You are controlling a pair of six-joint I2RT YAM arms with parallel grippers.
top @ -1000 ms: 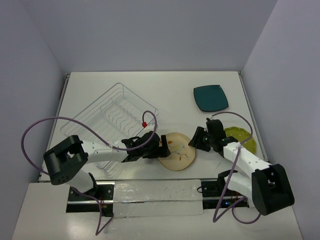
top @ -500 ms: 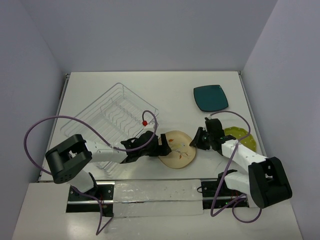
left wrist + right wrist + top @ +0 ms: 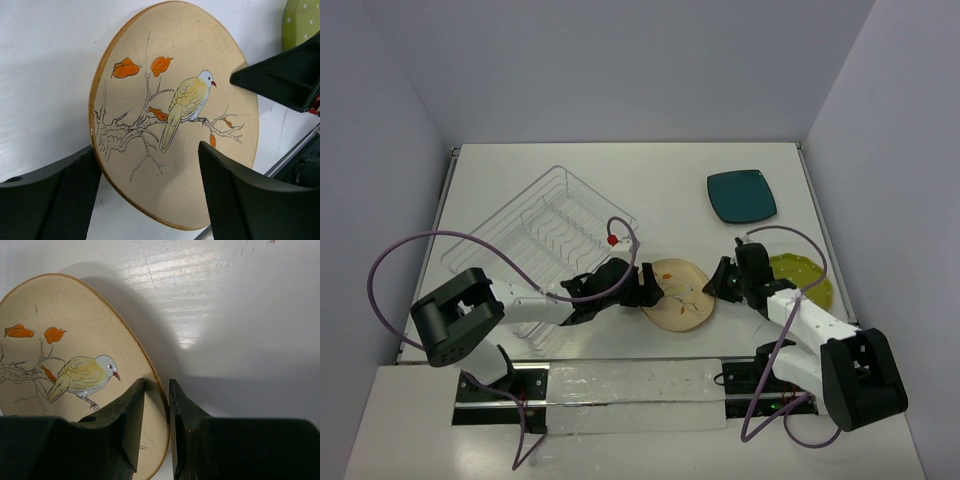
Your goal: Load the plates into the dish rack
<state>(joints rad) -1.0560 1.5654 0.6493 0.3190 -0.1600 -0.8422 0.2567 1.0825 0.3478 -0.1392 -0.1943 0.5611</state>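
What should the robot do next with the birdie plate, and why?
Probably close the left tool on the bird plate. The right tool pinches its rim and holds it tilted up, and the left tool's open fingers sit either side of the opposite edge, so it looks ready to take the plate.

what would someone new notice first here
The cream plate painted with a bird and orange leaves sits front and centre between both arms. The right claw pinches its rim, and the left claw stands open around the opposite edge. After that, the eye goes to the see-through wire dish rack on the left and the dark teal plate at the far right.
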